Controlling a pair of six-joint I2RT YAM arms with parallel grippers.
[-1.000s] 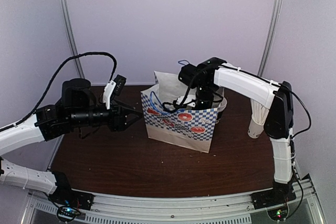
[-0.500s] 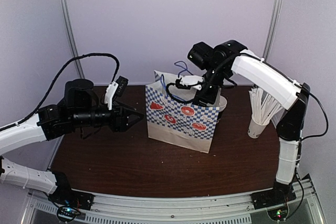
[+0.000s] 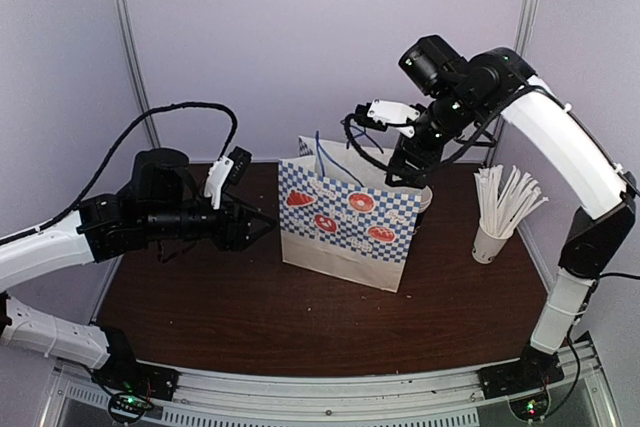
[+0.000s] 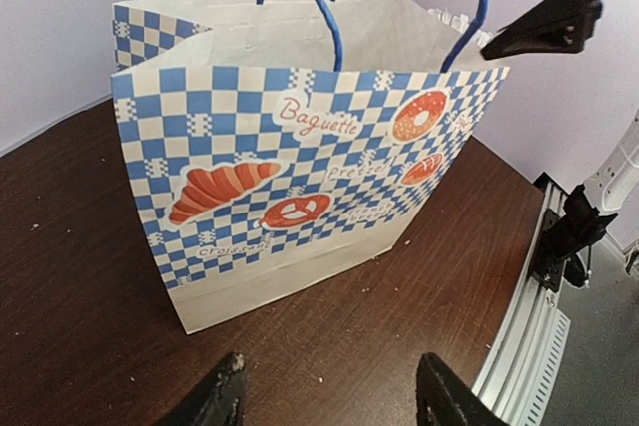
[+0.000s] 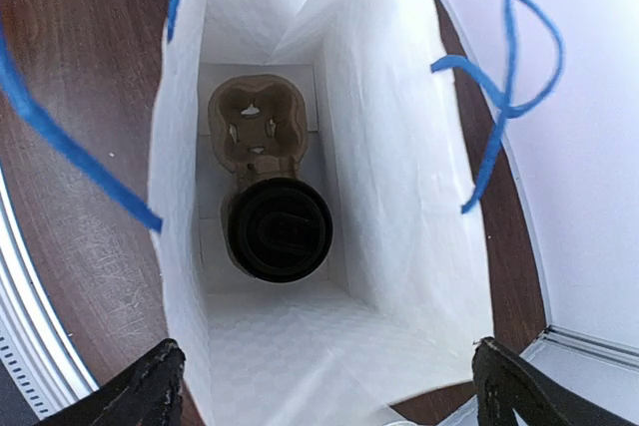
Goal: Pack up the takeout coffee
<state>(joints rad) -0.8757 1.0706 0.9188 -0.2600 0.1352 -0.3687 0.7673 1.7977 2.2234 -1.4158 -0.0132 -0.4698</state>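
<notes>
Right wrist view: the right gripper (image 5: 329, 391) is up out of the bag (image 5: 399, 187), released, leaving the coffee (image 5: 281, 230) at six o'clock in the carrier (image 5: 256, 122). Meanwhile the left gripper (image 4: 329, 378) waits half-open and empty; packing looks done.

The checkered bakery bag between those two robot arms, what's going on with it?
The lidded black coffee cup already sits in a brown cardboard cup carrier at the bottom of the paper bag, which stands upright on the table. The right gripper hangs open above the bag's mouth, holding nothing. The left gripper is open too, level with the bag's side and clear of it.
</notes>
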